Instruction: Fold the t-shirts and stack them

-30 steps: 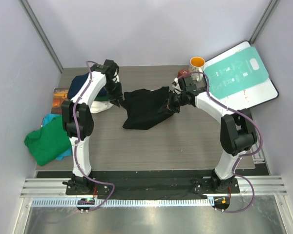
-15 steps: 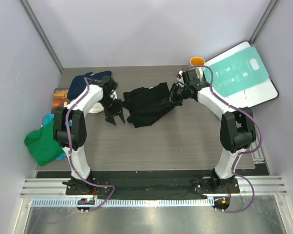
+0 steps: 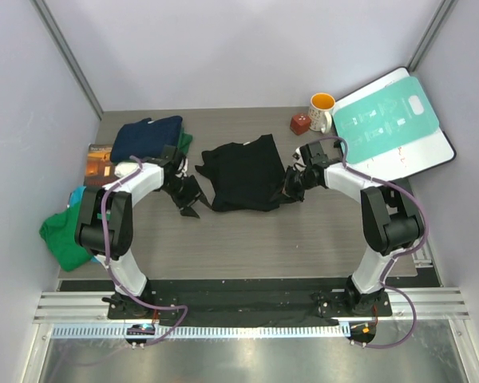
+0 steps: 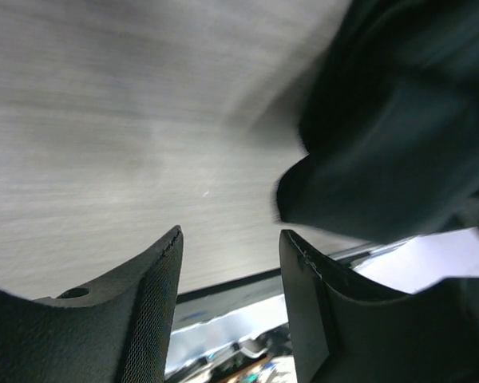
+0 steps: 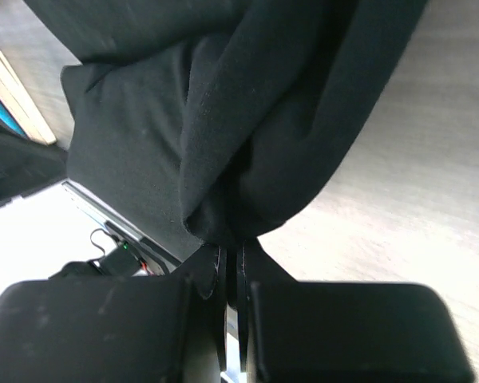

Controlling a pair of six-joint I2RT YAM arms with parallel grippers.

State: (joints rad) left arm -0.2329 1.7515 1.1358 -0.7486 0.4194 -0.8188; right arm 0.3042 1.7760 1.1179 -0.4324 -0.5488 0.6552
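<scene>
A black t-shirt (image 3: 243,171) lies spread in the middle of the table. My right gripper (image 3: 292,188) is shut on the shirt's right edge, and in the right wrist view the gripper (image 5: 231,257) pinches a bunched fold of the black cloth (image 5: 247,120). My left gripper (image 3: 188,199) stands open just left of the shirt, holding nothing. In the left wrist view that gripper (image 4: 231,243) has bare table between its fingers, with the black shirt (image 4: 399,136) up to the right. A folded navy t-shirt (image 3: 148,136) rests on a green one (image 3: 185,142) at the back left.
A crumpled green t-shirt (image 3: 68,233) and a teal one (image 3: 81,195) hang at the table's left edge, beside a brown book (image 3: 98,154). At the back right stand an orange-lined mug (image 3: 322,108), a small red-brown block (image 3: 299,124) and a teal-and-white board (image 3: 391,120).
My left gripper opened, let go of the black shirt and drew towards the near side. My right gripper pulled the shirt's edge nearer, and the shirt now lies flatter.
</scene>
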